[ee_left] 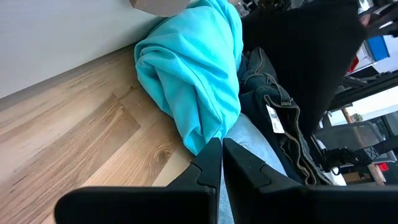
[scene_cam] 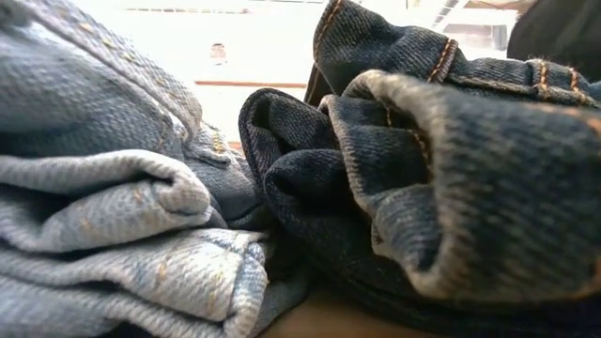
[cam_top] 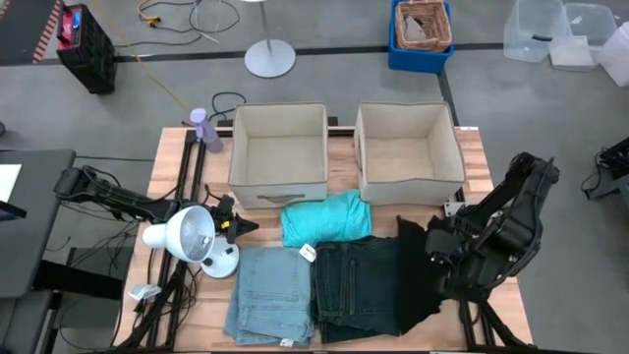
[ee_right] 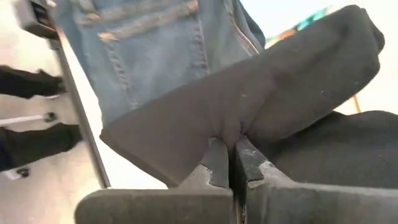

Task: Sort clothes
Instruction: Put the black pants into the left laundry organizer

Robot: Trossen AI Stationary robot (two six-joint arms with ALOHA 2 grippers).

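Observation:
Near the table's front, the light blue jeans and the dark jeans lie folded side by side; the low view shows them close up. Just beyond them, in front of the boxes, lies the bunched teal shirt. My right gripper is shut on the black cloth at the dark jeans' right side. My left gripper is shut, low over the table to the left of the teal shirt. My right gripper pinches a raised fold of the black cloth between its two fingers, and the cloth puckers where they meet. The fingers come from above, pointing steeply down. The cloth drapes away below them, and its lower part reaches down beside the dark jeans.
Two open beige fabric boxes stand side by side at the table's far edge. A white lamp stands at the left by my left arm, and a purple bottle at the far left corner. Bare wood lies left of the shirt.

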